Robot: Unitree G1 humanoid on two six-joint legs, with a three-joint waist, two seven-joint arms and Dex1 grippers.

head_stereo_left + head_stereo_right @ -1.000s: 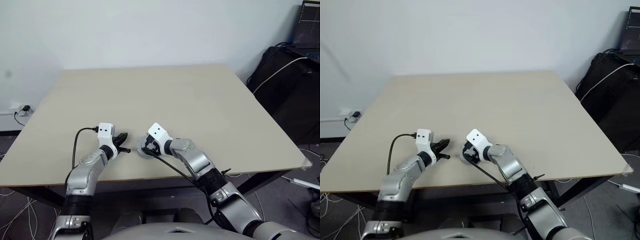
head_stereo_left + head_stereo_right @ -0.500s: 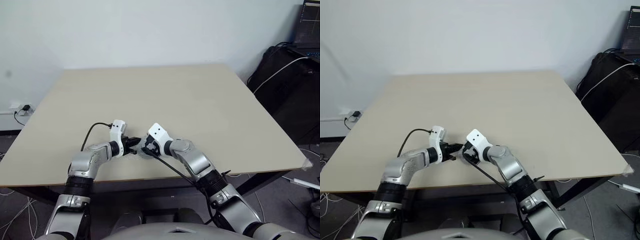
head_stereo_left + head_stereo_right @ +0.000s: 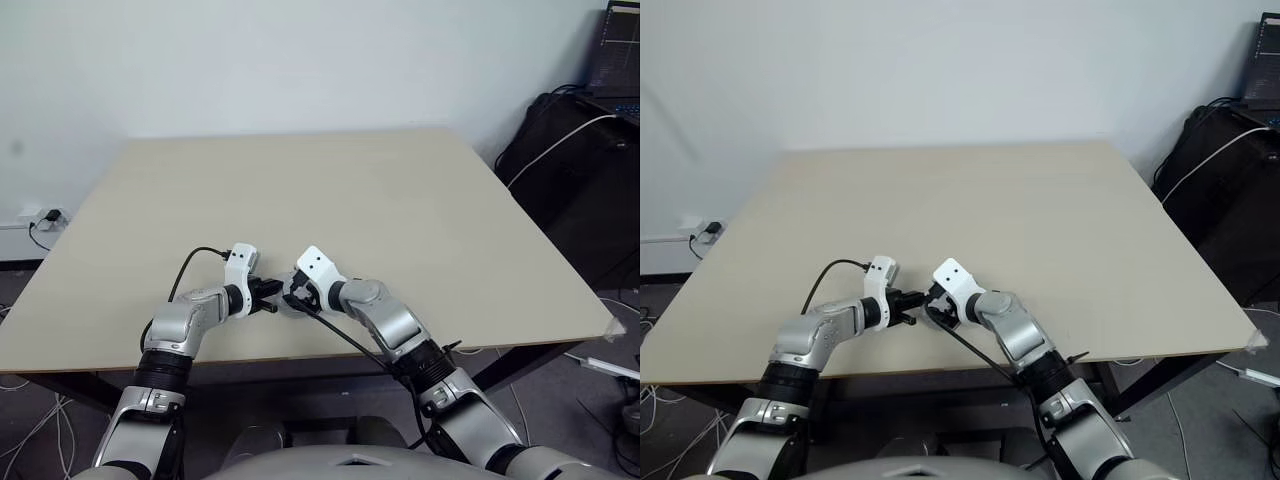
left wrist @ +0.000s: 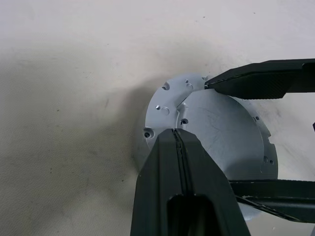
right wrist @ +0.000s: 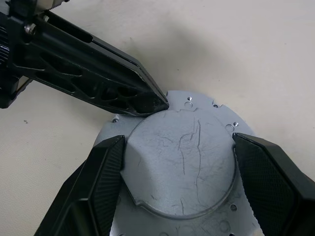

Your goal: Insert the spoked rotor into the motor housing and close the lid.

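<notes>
Beige tabletop (image 3: 300,190) ran wide and bare under a pale wall; black bags and a white cable sat off its 3 o'clock edge on the floor.

At the near edge, around 7 o'clock of the table's centre, my left gripper (image 4: 179,135) came in from the left with its two black fingers pressed flat together, nothing between them. Their joined tip rested on the stepped rim of the lid (image 4: 216,132), just at the boundary where the flange met the raised cap.

The lid lay flat on the motor housing with its smooth grey cap up, scuffed with fine scratches; small screw holes ringed the flange. From the head cameras it sat at about 6 o'clock of the table's centre, mostly hidden between my two wrists.

To the right, my right gripper (image 5: 177,162) stood with its fingers (image 5: 106,182) wide apart, one on each side of the raised cap, pads close against its edge. Whether they truly pressed the cap or only bracketed it, I could not tell. The rotor and the housing's copper windings could not be made out under the lid.
</notes>
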